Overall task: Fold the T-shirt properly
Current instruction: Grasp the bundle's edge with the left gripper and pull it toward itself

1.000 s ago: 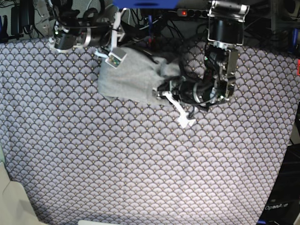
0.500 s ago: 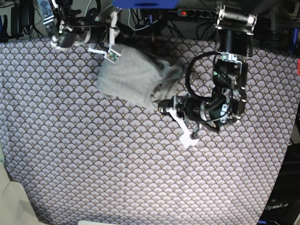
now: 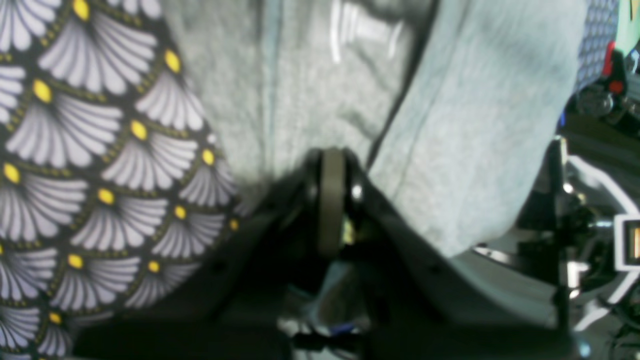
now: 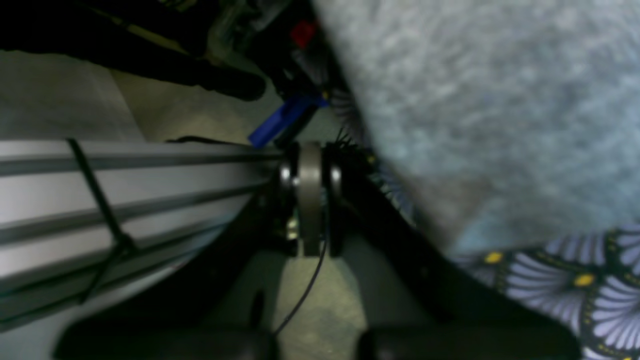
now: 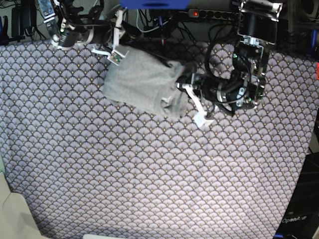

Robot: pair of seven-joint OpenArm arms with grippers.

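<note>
The grey T-shirt [image 5: 142, 82] lies as a folded bundle at the back of the patterned table cloth [image 5: 149, 174]. My left gripper [image 5: 183, 87] is at its right edge, jaws together. In the left wrist view its tips [image 3: 330, 165] rest against a fold of the T-shirt [image 3: 465, 125]; no fabric shows between them. My right gripper [image 5: 113, 44] is at the bundle's back left corner, by the table's back edge. In the right wrist view it [image 4: 310, 165] is shut and empty, with the T-shirt [image 4: 475, 100] to its right.
Cables, a power strip [image 5: 204, 13] and an aluminium rail [image 4: 125, 170] run behind the table's back edge. The left arm's body [image 5: 246, 74] stands right of the shirt. A pale object [image 5: 12, 214] sits at the front left corner.
My left gripper swung down and away from the shirt's lower right corner, then came back up to its right edge. The shirt's right flap shifted. The right gripper sank slightly toward the back.
</note>
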